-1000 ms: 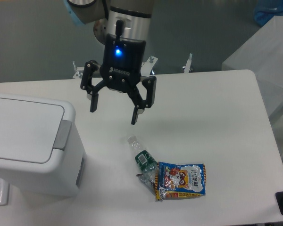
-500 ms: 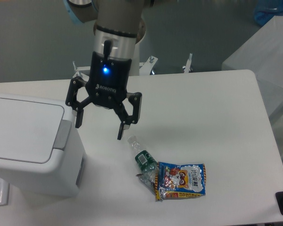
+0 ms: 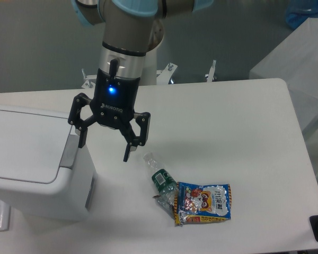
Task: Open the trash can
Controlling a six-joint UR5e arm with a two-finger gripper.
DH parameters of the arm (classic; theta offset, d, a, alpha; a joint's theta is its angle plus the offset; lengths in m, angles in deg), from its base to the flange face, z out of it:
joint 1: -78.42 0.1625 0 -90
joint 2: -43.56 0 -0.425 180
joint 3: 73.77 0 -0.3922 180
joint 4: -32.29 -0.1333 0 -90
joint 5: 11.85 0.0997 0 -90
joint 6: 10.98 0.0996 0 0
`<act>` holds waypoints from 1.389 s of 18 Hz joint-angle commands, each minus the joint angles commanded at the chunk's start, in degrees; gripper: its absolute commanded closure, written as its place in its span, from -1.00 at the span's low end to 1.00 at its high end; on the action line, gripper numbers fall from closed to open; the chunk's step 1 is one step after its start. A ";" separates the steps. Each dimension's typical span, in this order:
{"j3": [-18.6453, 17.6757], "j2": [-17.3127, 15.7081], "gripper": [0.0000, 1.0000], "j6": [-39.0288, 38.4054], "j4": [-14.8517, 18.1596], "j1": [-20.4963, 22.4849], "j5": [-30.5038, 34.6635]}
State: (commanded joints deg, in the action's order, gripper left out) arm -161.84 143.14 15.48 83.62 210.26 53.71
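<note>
The trash can [image 3: 32,159] is a large white boxy bin at the left of the table, its flat lid down. Its grey push tab [image 3: 69,152] runs along the lid's right edge. My gripper [image 3: 104,148] hangs open just right of the bin, with a blue light on its body. Its left fingertip [image 3: 82,142] is right above the top of the grey tab; whether it touches the tab I cannot tell. Its right fingertip [image 3: 126,155] hangs over the table. The gripper holds nothing.
A crushed clear bottle with a green label [image 3: 160,180] lies on the white table [image 3: 228,121] right of the gripper. A blue and orange snack packet [image 3: 204,203] lies beside it. A grey surface [image 3: 297,58] stands at the far right.
My gripper has moved left and slightly down toward the bin, from mid-table to the lid's right edge. It has stayed open. The bin's lid, bottle and packet have not moved.
</note>
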 joint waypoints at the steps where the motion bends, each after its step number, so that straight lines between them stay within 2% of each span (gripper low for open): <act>1: -0.18 0.00 -1.00 0.00 -0.09 -0.09 0.00; 25: -1.85 0.79 -1.00 0.09 -0.53 -1.32 0.00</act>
State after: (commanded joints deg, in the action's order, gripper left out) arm -163.69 143.93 15.57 83.09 208.94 53.71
